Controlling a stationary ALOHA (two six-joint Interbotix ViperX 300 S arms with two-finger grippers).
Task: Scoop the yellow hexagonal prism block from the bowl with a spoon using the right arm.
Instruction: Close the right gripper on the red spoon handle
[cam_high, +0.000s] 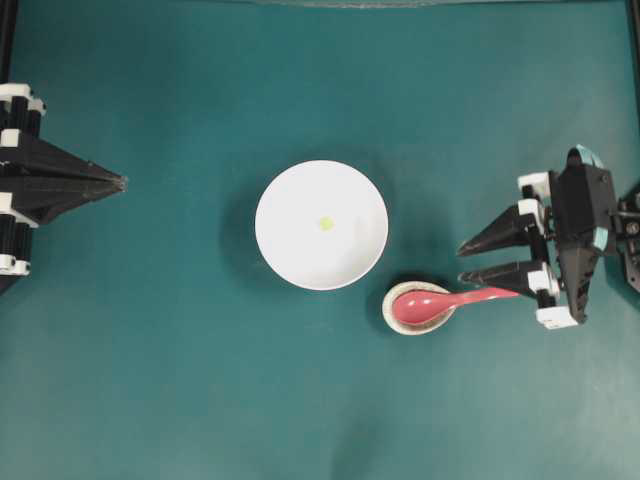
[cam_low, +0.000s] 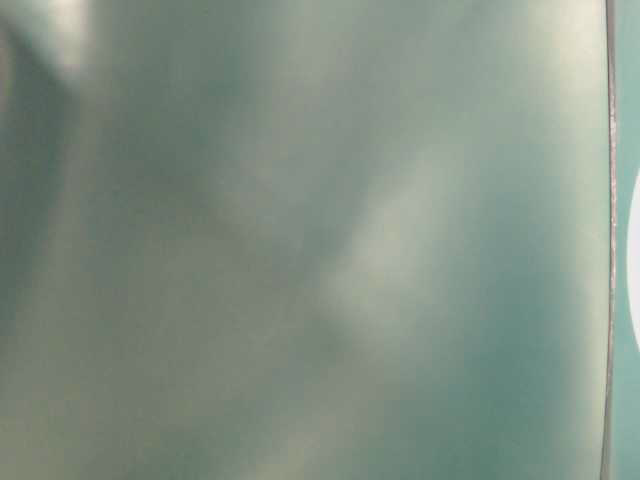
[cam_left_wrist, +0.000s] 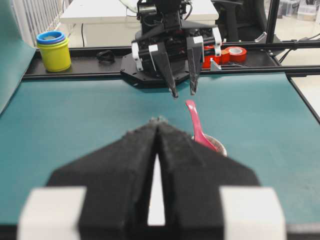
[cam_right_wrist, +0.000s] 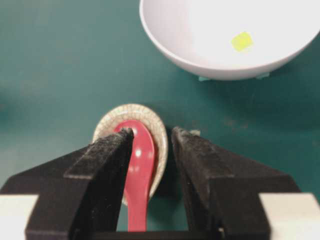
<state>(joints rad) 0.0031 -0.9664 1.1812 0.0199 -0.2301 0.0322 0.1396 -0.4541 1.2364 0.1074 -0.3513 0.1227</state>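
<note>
The block lay loose mid-bowl, tiny, light, apt to skid on the glaze. Beside the bowl, the glossy spoon sat in its rest; its stiff handle looked the likeliest hold. Right gripper spread near the handle; left gripper clenched, far off.

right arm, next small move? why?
Probably ease the right gripper down and slightly sideways until the spoon handle sits centred between its open jaws, then close. Overhead, the handle lies under the lower finger, not in the gap. The scoop rests in the speckled spoon rest, nothing is held, and the yellow block sits in the bowl.
</note>
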